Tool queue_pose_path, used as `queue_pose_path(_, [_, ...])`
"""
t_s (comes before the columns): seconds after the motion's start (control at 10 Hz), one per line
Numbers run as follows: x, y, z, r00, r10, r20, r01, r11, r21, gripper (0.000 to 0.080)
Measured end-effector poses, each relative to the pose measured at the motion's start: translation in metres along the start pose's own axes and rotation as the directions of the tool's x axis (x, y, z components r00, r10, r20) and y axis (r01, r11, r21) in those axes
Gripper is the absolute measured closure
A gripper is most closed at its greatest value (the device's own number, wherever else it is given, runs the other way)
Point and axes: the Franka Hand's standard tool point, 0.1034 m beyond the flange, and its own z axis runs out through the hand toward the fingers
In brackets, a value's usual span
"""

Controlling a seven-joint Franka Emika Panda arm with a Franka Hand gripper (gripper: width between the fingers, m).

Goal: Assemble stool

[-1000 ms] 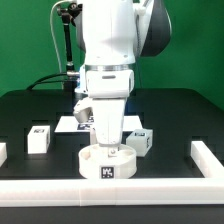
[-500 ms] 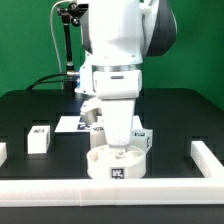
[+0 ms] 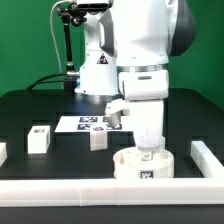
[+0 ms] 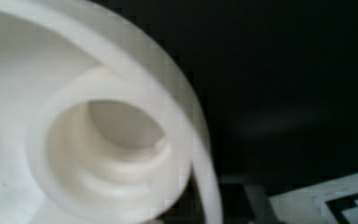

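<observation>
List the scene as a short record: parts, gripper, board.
seat: by front rail, exterior view's right
gripper: down on seat, jaws hidden
first leg: loose on table, exterior view's left
second leg: loose, in front of marker board
socket: empty

Bulky white arm (image 3: pixel 143 45): smooth rounded shells, dark grey joint cap (image 3: pixel 181 22), grey seams.

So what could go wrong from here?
The seat sits close to the front rail; any nearer and it could jam or tip against it. The gripper is low over the seat with its fingers hidden, and the wrist view shows mostly seat up close, so the hold can't be checked; it may slip.
</observation>
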Motion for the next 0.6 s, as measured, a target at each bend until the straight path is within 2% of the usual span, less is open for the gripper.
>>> queue_pose_path(0.4, [0.029,0.019,0.002,1.000,0.011,-0.011,-0.011,1.000,-0.010,0.0760])
queue_pose_path(0.6, [0.040,0.018,0.003,0.999,0.047,-0.014,-0.047,0.999,-0.011,0.0760])
